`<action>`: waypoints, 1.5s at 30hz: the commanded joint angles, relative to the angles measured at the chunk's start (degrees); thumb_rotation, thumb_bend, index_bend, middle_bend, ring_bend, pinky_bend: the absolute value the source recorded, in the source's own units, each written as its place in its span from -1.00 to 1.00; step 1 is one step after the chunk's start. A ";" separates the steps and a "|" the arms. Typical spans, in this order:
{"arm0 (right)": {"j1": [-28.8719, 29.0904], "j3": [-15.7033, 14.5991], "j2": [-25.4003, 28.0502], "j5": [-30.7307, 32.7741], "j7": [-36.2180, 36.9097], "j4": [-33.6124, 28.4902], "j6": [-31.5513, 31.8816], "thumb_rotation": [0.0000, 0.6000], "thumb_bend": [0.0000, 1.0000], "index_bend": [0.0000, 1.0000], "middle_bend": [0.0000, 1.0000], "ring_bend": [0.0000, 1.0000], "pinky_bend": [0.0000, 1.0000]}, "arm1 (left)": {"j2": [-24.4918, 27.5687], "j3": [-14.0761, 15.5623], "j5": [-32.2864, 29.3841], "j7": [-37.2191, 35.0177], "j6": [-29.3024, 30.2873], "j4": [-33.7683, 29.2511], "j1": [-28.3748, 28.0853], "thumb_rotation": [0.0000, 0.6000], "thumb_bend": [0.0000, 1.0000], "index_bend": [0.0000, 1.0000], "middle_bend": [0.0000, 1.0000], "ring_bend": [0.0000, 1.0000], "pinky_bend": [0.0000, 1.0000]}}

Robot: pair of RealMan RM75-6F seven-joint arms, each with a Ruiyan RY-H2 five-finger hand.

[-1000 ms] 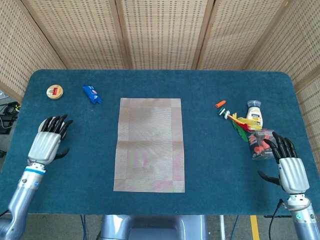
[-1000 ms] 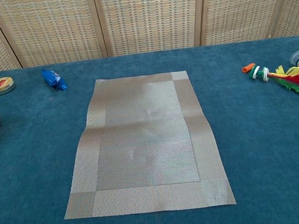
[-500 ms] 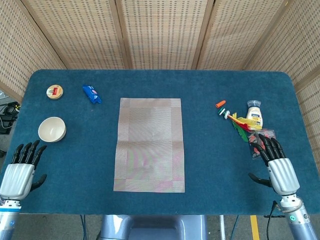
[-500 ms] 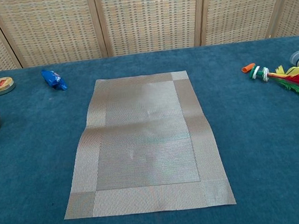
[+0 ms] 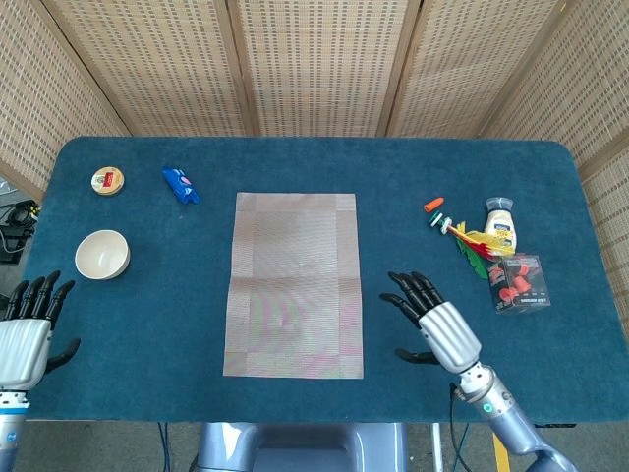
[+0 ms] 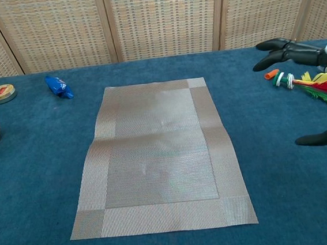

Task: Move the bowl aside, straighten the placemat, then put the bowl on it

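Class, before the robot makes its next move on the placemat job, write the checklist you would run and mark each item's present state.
1. Bowl off the placemat: ok.
2. Placemat flat and square to the table: not ok, slightly buckled and skewed.
3. Right hand empty, fingers apart, beside the mat: ok.
4. Left hand empty, clear of the bowl: ok.
5. Nothing lying on the placemat: ok.

Your left robot hand (image 5: 25,334) has pulled back from the bowl (image 5: 102,254) to the desk's front left corner, fingers spread and empty, leaving the bowl uncovered near the left edge. Your right robot hand (image 5: 434,322) has swung in from the right edge toward the placemat (image 5: 294,283), now open just beside its front right corner.
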 commanded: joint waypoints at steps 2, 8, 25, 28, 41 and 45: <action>1.49 -0.96 -3.68 0.15 -0.71 -0.16 -2.22 1.00 -0.91 -0.57 -1.00 -1.00 -1.00 | 0.00 -0.54 -0.41 -0.49 -0.63 0.45 0.19 1.00 -0.48 -0.81 -1.00 -1.00 -1.00; 2.74 -2.42 -8.22 -0.76 -0.74 2.82 -3.28 1.00 -0.94 -0.57 -1.00 -1.00 -1.00 | -0.12 -1.30 -0.78 -1.15 -1.65 0.82 0.31 1.00 -0.48 -0.81 -1.00 -1.00 -1.00; 1.82 -6.25 -19.98 0.80 3.74 16.36 -2.34 1.00 -0.94 -0.57 -1.00 -1.00 -1.00 | 0.39 -3.05 -1.79 -2.79 -3.43 1.93 1.07 1.00 -0.48 -0.80 -1.00 -1.00 -1.00; 1.87 -6.48 -21.21 1.16 3.98 18.26 -2.55 1.00 -0.94 -0.57 -1.00 -1.00 -1.00 | 0.46 -3.56 -2.41 -3.04 -3.62 2.23 1.23 1.00 -0.48 -0.80 -1.00 -1.00 -1.00; 1.96 -7.46 -21.84 2.26 5.71 22.38 -2.75 1.00 -0.76 -0.57 -1.00 -1.00 -1.00 | 0.35 -4.28 -2.23 -3.81 -4.21 2.81 1.50 1.00 -0.48 -0.79 -1.00 -1.00 -1.00; 2.19 -7.92 -20.93 2.59 5.67 22.18 -3.53 1.00 -0.74 -0.57 -1.00 -1.00 -1.00 | 0.30 -4.45 -1.97 -3.87 -4.16 2.86 1.60 1.00 -0.48 -0.78 -1.00 -1.00 -1.00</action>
